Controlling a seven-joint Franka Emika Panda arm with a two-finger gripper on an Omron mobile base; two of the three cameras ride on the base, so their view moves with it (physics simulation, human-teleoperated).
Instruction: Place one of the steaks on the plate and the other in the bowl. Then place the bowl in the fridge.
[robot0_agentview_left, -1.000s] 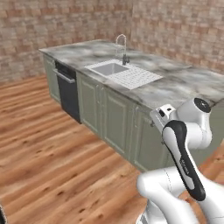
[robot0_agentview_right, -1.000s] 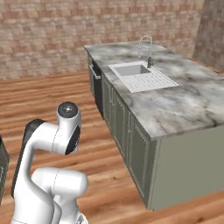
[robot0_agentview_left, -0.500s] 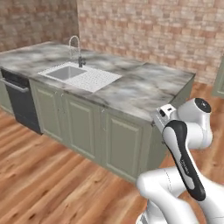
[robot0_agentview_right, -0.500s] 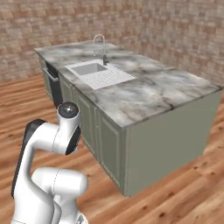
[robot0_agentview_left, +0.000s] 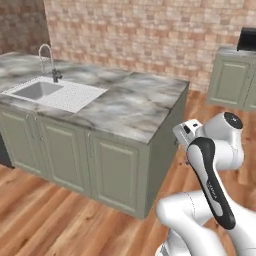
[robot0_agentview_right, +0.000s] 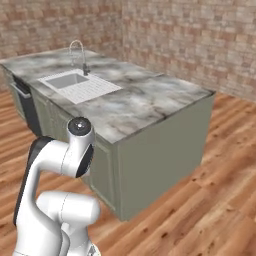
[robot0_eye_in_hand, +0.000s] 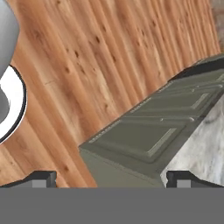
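The steaks, the plate, the bowl and the fridge are all out of view. My gripper (robot0_eye_in_hand: 113, 180) is open, its two dark fingertips (robot0_eye_in_hand: 43, 178) far apart with nothing between them. It looks down at the green cabinet front (robot0_eye_in_hand: 148, 135) of the kitchen island and at the wooden floor (robot0_eye_in_hand: 87, 65). The arm is folded up close above the base, with the hand (robot0_agentview_left: 186, 131) tucked beside the island's end.
A marble-topped island (robot0_agentview_left: 130, 105) with a sink (robot0_agentview_left: 37, 90) and a faucet (robot0_agentview_left: 47, 57) stands ahead on the left. Its corner (robot0_agentview_right: 207, 95) faces open wooden floor (robot0_agentview_right: 220, 175). A green cabinet (robot0_agentview_left: 230, 80) stands against the brick wall at the back right.
The whole picture has swung, so the base has moved: the island has slid leftward in both base views and its far end has come into sight. The arm's pose and open gripper are unchanged.
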